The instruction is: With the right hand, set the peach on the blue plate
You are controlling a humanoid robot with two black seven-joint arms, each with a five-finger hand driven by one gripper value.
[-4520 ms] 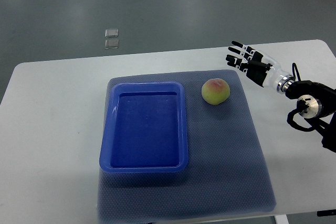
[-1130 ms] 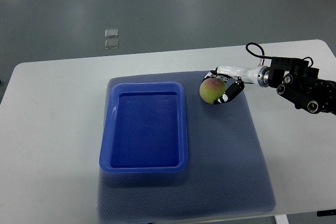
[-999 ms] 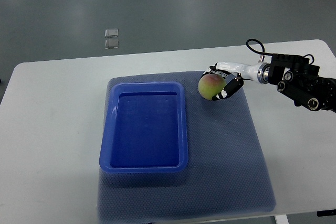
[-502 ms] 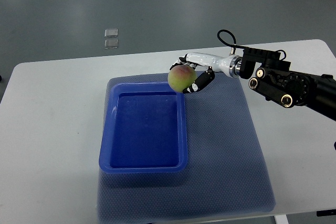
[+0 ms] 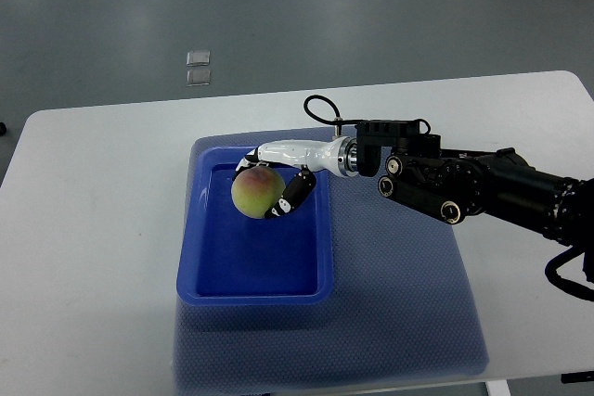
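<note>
My right hand [image 5: 271, 185] reaches in from the right edge and is shut on the peach [image 5: 255, 192], a yellow-green fruit with a pink blush. It holds the peach above the far middle of the blue plate [image 5: 209, 271], a deep rectangular blue tray on a dark mat. Whether the peach touches the tray floor cannot be told. The left arm is out of view.
The dark blue mesh mat [image 5: 399, 294] lies under the tray on the white table [image 5: 93, 229]. My black forearm [image 5: 464, 187] crosses the mat's far right part. Two small clear squares [image 5: 197, 67] lie on the grey floor beyond the table.
My right hand closed on the peach on the mat, lifted it and carried it left, from the tray's far right corner to over the tray's interior.
</note>
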